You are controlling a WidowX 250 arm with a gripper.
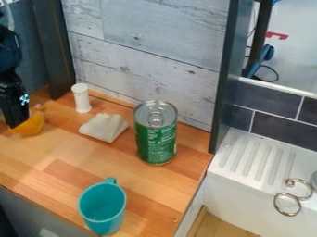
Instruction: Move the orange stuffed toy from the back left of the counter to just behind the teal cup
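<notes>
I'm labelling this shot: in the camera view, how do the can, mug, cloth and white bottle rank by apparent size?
Largest to smallest:
can
mug
cloth
white bottle

The mug sits nearer the camera, so its true rank is unsure.

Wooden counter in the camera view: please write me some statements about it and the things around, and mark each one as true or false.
1. The green can stands upright on the counter. True.
2. The blue-green cup lies on its side. False: the cup stands upright, its open top facing up.
3. The cloth lies between the white bottle and the green can. True.
4. The hand is right above the cup. False: it is at the left edge, by the orange thing.
</notes>
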